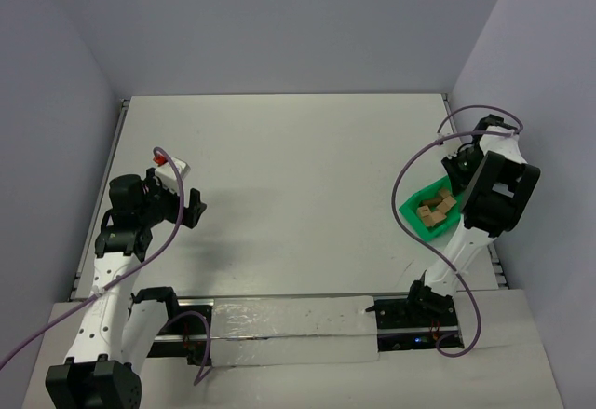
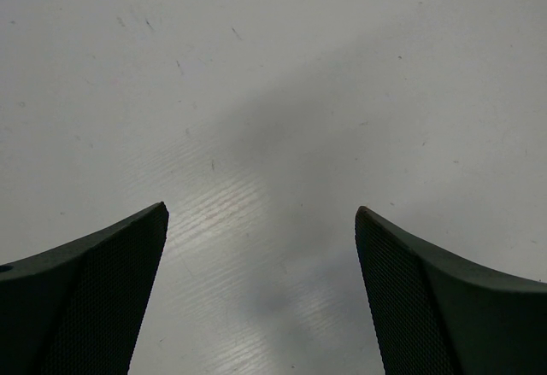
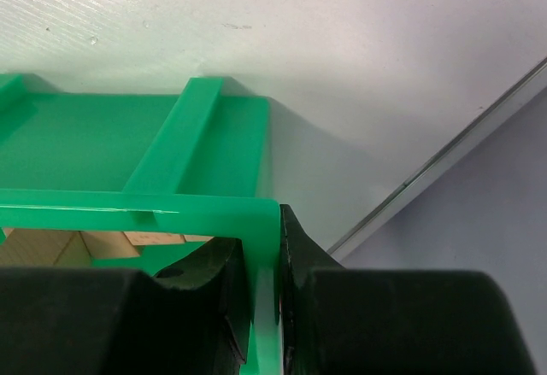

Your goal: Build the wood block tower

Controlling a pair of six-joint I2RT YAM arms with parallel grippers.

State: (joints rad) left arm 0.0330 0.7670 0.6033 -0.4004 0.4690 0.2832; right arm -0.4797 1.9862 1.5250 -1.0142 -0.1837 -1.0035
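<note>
— White table [image 1: 279, 167] fills most of the top view, and nothing is stacked on it. Which step are you at?
— The fetching step, I'd judge. Your green plastic bin [image 1: 412, 213] sits at the right edge of that view. Your right gripper [image 3: 261, 285] is clamped on its wall, one jaw inside and one outside.
— And the other arm?
— Your left gripper [image 2: 261, 213] hangs spread wide over bare table at the left, grasping nothing.
— The wood blocks [image 1: 436, 207]?
— All loose in the bin; in the right wrist view they peek out under the rim at lower left. Next you'll likely need to drag or tip the bin toward the middle, slowly, so the pinched wall doesn't slip.
</note>
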